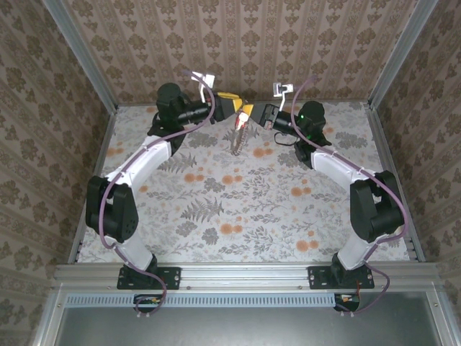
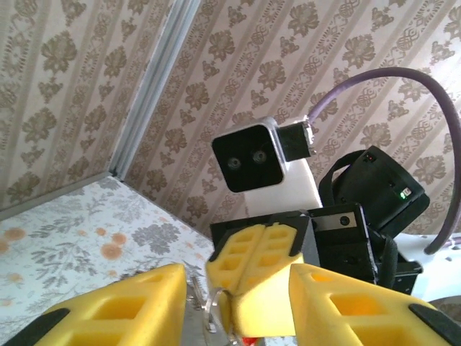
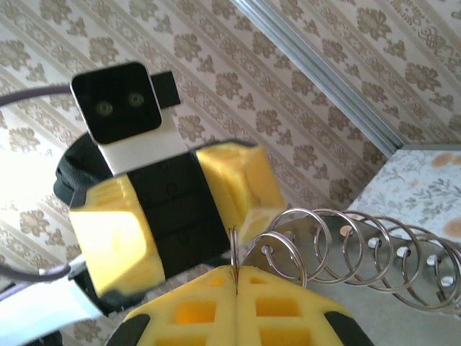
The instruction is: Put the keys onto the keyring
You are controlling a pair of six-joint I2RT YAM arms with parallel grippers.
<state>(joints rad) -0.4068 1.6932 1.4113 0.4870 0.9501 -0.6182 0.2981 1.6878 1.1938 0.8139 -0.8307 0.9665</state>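
Pinched shut, the right gripper [image 3: 236, 272] has its two yellow pads pressed flat together, with a thin metal edge caught in the seam. By my reading that edge belongs to the keyring [image 1: 237, 140]. Its small ring [image 3: 268, 251] stands out just beside the pads, and the bright wire loops trail off to the right in the right wrist view. From above, the rest of it dangles free below the two meeting grippers, clear of the flower-print table [image 1: 238, 209] toward its far side. Holding it aloft this way seems meant to let the loop hang straight and to offer the small ring to the other arm without the table getting in the way. The left gripper [image 2: 238, 288] is spread wide, one finger on each side of the right gripper's closed tips, and grips nothing. That looks like a pose for closing in on the ring end or for bringing a key to it. Of the key [image 2: 248, 340] I can see a sliver of red at the bottom edge of the left wrist view, just under the right gripper's tips (too little to tell whether it is threaded on, merely touching, or hanging alongside).
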